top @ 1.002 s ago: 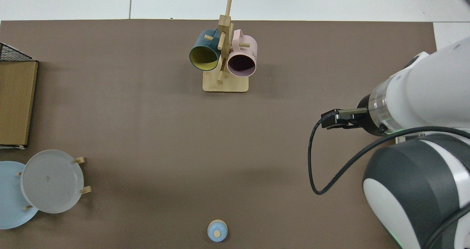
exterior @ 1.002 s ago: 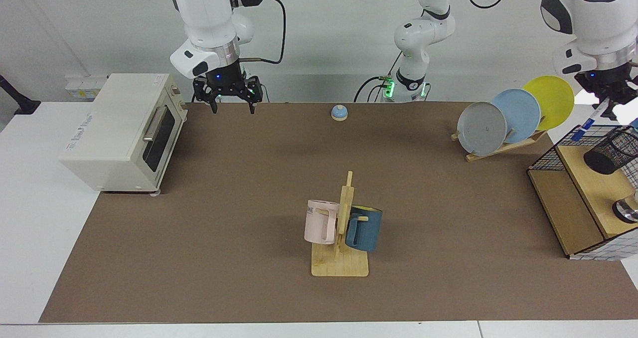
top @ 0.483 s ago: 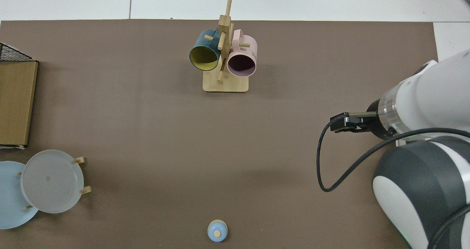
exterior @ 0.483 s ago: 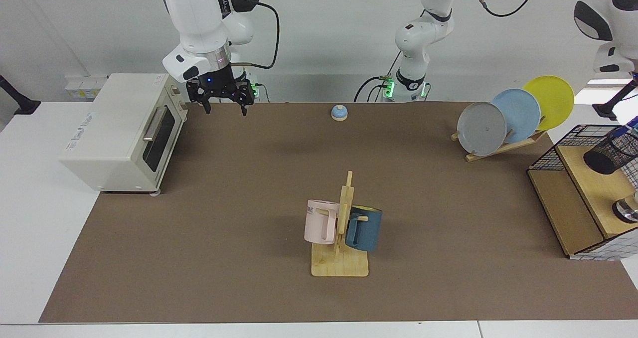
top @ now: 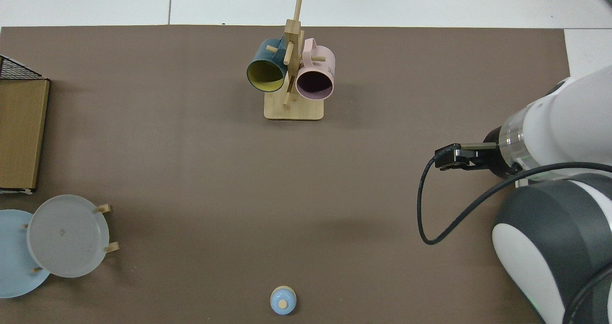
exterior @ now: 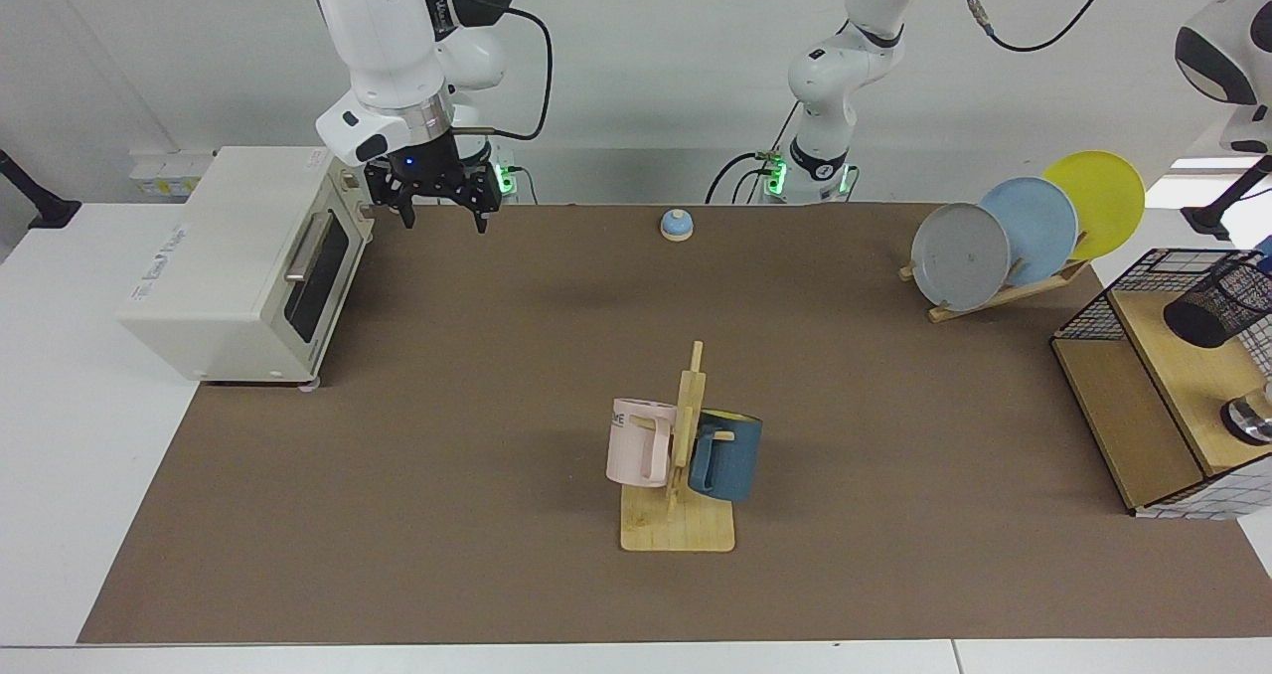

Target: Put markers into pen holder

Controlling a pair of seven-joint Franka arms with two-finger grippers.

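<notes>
The pen holder (exterior: 1214, 303), a black mesh cup, stands on the wooden shelf inside the wire basket (exterior: 1091, 308) at the far right of the facing view. A small blue end of a marker (exterior: 1265, 252) shows at the frame edge by the holder's mouth; the rest of it is cut off. Of the left arm (exterior: 1227, 53) only a white and grey part shows at the upper right, and its gripper is out of frame. My right gripper (exterior: 444, 219) hangs open and empty above the mat's back edge beside the toaster oven. In the top view its fingers are only partly hidden under the right arm (top: 557, 123).
A white toaster oven (exterior: 243, 261) sits at the facing view's left. A wooden mug tree (exterior: 686, 455) with a pink and a blue mug stands mid-table. A plate rack (exterior: 1014, 232) with three plates and a small blue bell (exterior: 677, 224) stand at the back.
The left gripper, which held a marker over the pen holder, still holds it and has risen out of frame. The right gripper has drifted a little toward the toaster oven.
</notes>
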